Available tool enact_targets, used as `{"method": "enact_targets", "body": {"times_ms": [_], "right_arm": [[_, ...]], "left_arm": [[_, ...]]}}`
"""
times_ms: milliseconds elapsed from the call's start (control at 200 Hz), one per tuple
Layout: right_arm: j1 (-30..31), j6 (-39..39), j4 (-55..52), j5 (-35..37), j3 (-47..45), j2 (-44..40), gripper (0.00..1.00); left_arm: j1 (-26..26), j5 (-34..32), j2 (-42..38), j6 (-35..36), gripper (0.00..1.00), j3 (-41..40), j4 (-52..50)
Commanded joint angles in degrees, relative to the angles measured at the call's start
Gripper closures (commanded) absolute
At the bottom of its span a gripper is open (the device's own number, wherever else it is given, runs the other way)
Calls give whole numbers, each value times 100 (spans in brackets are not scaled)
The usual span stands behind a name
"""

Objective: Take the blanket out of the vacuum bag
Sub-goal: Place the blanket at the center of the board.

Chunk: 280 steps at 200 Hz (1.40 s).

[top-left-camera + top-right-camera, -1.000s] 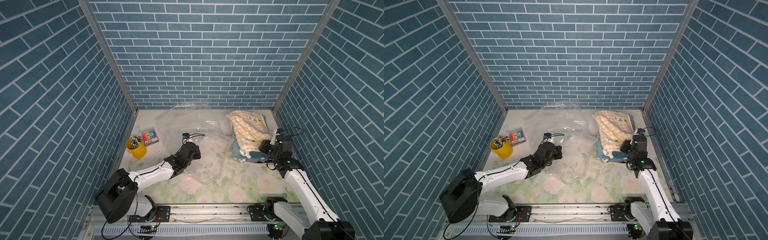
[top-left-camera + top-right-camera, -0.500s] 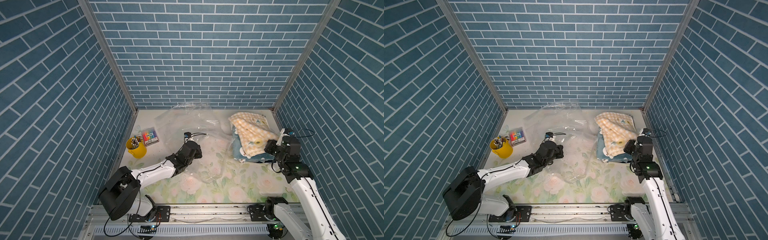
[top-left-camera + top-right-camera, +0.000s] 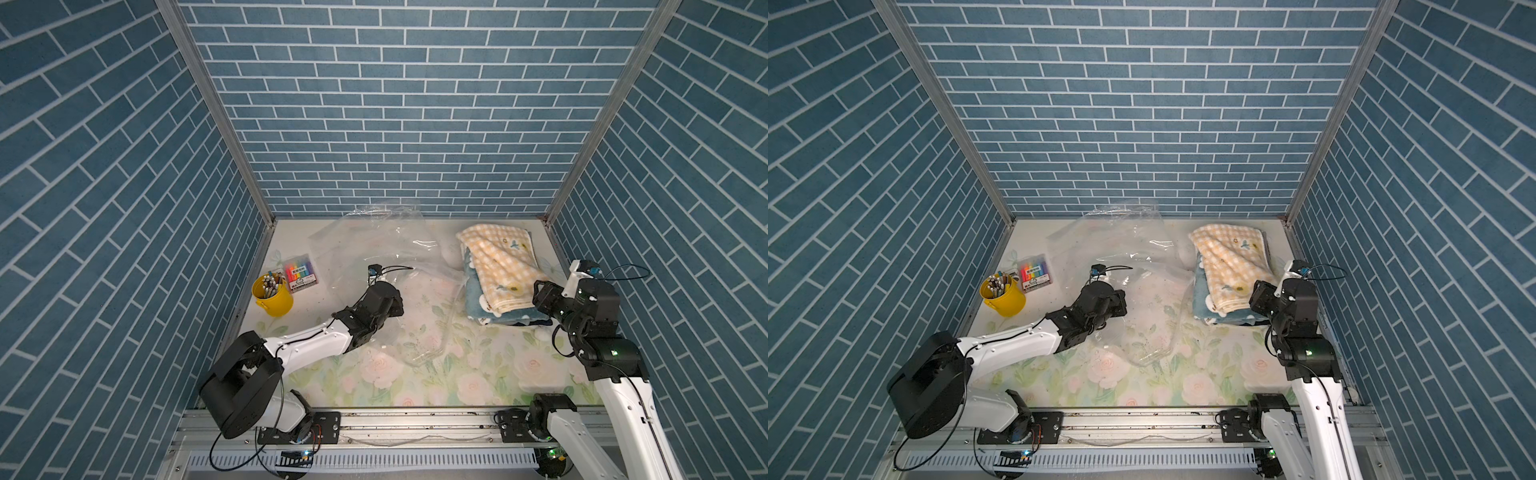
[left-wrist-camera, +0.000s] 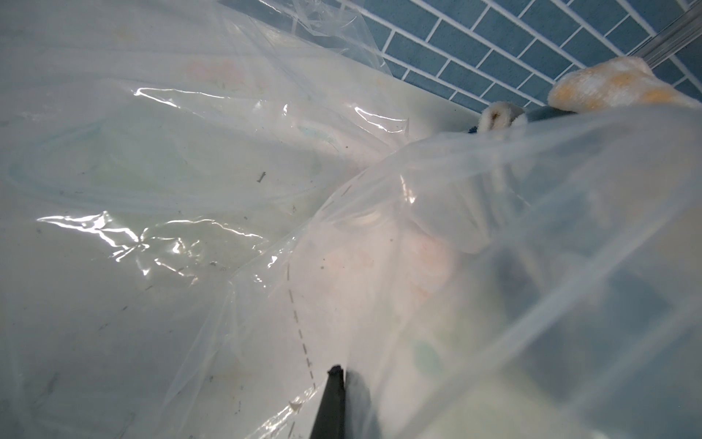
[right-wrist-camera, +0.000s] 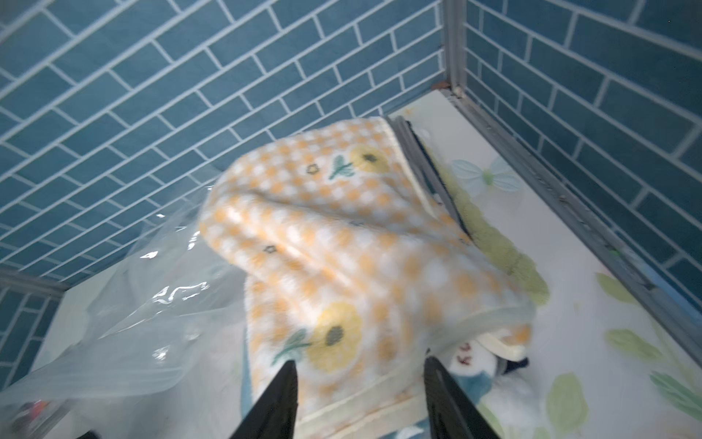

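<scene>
The vacuum bag [image 3: 374,249] [image 3: 1113,245] is a large, clear, crinkled plastic sack, emptied and sprawled across the far middle of the table [image 3: 478,374], its far edge rumpled up against the back wall. The blanket [image 3: 498,266] [image 5: 342,235], yellow-and-white checked with flower prints, lies loosely folded outside it, on a stack of blue blankets [image 3: 478,303] at the table's far right.

The blanket [image 3: 498,262] is checked in soft yellow and white, with yellow flowers on green stems. The folded cloth [image 3: 473,293] under it is blue with white shapes. The vacuum bag [image 3: 374,237] is clear, glinting plastic. The bench [image 3: 457,374] is pale cream printed with pink roses and green leaves. The walls [image 3: 395,104] are blue brick with white lines. The cup [image 3: 276,301] is yellow, and the marker pack [image 3: 300,274] is rainbow-striped.
</scene>
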Motion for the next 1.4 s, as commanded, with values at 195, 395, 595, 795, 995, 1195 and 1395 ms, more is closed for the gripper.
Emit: {"method": "enact_targets", "body": {"times_ms": [195, 395, 595, 795, 995, 1195, 1395], "right_arm": [[2346, -1574, 120, 2187, 2427, 3753, 39], [2799, -2802, -189, 3853, 4216, 6168, 31], [2914, -3426, 137, 5264, 4714, 7200, 30], [2836, -3652, 1003, 6019, 4704, 7554, 43], [2697, -3588, 1429, 5847, 4822, 7429, 93], [2317, -2544, 1264, 5229, 5167, 7253, 100], [2079, -2162, 749, 4482, 6167, 7904, 100]], "left_arm": [[37, 94, 143, -34, 100, 102, -159], [42, 97, 53, -45, 100, 137, -335], [42, 36, 77, 64, 100, 260, -525], [37, 75, 233, 57, 100, 296, -464], [42, 81, 284, 68, 100, 304, -452], [42, 93, 353, 110, 100, 439, -452], [37, 158, 414, 137, 100, 453, -388]]}}
